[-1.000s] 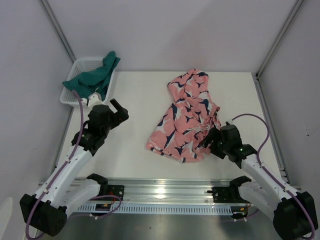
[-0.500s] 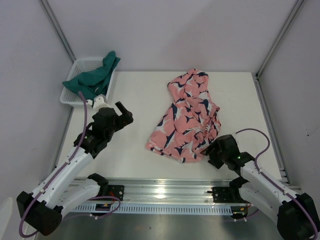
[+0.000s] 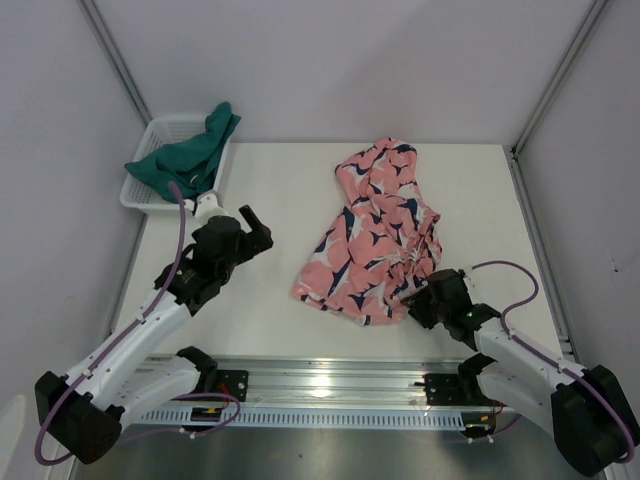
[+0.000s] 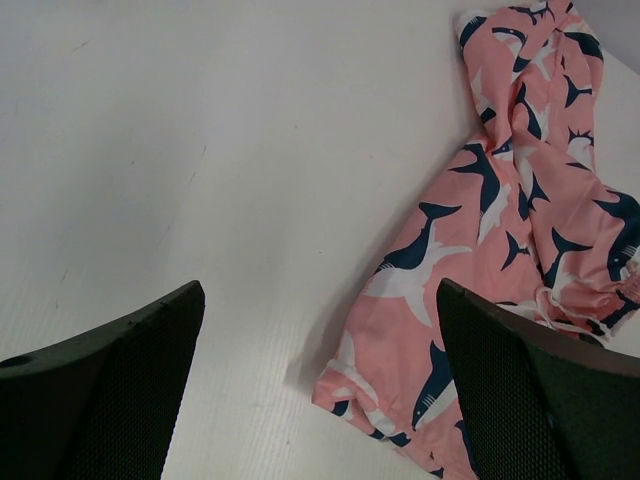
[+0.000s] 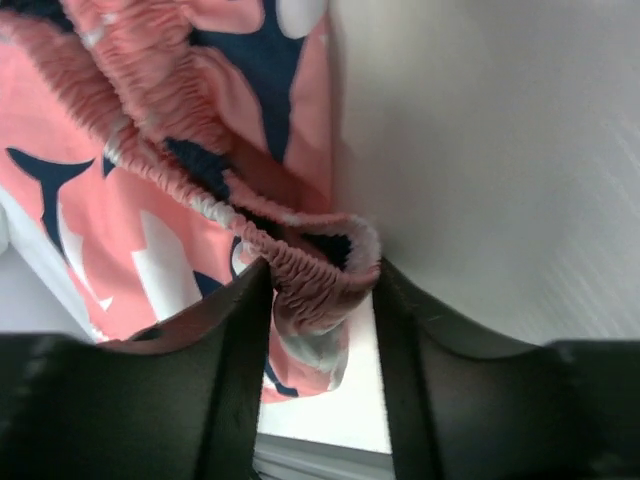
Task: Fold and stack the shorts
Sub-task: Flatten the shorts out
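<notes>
1. The salmon-pink fabric shorts [image 3: 375,235], printed with navy-and-white sharks, lie crumpled on the white table [image 3: 270,190], a little to the right of its middle.
2. The right gripper [image 3: 420,300] is low at the near right corner of these shorts. In the right wrist view its two black fingers [image 5: 200,370] press from both sides on a bunched piece of the elastic waistband [image 5: 320,270], so it is clamped on the salmon-pink fabric shorts.
3. The left gripper [image 3: 257,228] hangs over bare table to the left of the pink pair and does not touch it. Its jaws stand wide apart and nothing is between them.
4. The dark teal green fabric shorts [image 3: 190,150] lie in a heap in the white plastic mesh basket [image 3: 160,125] at the far left corner of the table. One end rises over the far rim of the basket.
5. The two pairs are well apart from each other.
</notes>
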